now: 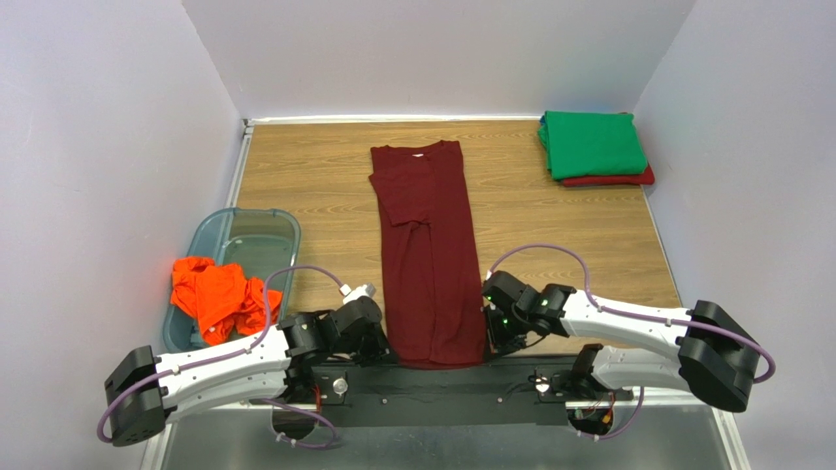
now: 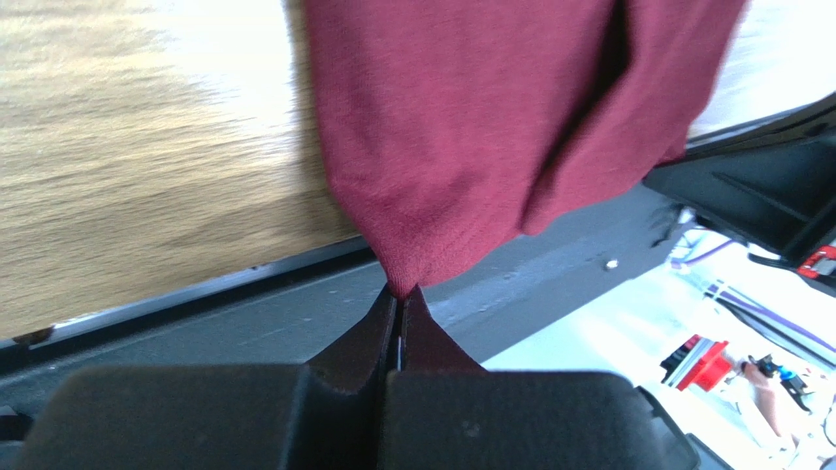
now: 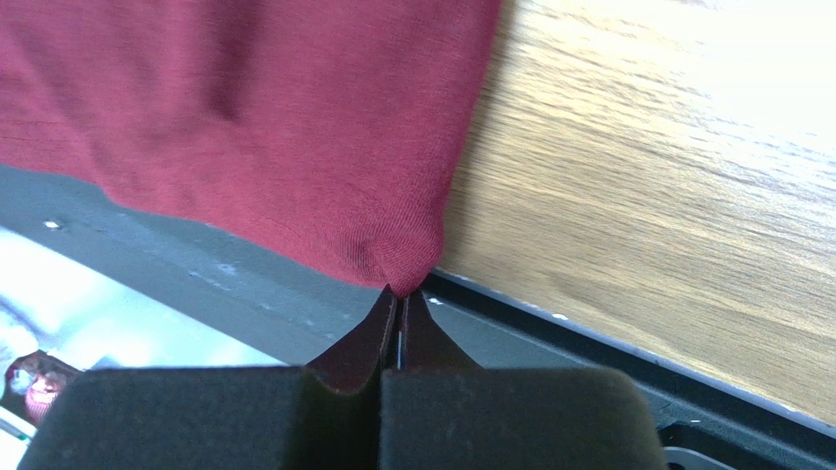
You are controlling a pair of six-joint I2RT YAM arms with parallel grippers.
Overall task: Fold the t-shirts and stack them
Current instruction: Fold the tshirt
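Observation:
A dark maroon t-shirt (image 1: pixel 430 255) lies as a long narrow strip down the middle of the wooden table, collar at the far end, hem at the near edge. My left gripper (image 1: pixel 381 345) is shut on the hem's left corner (image 2: pixel 404 279), the cloth pinched at its fingertips. My right gripper (image 1: pixel 488 338) is shut on the hem's right corner (image 3: pixel 400 269). A folded green t-shirt (image 1: pixel 592 144) sits on a folded red t-shirt (image 1: pixel 613 179) at the far right. A crumpled orange t-shirt (image 1: pixel 221 297) hangs over the bin at the left.
A clear blue-grey plastic bin (image 1: pixel 245 245) stands at the left edge of the table. A black rail (image 1: pixel 442 382) runs along the near edge between the arm bases. White walls close in the table on three sides.

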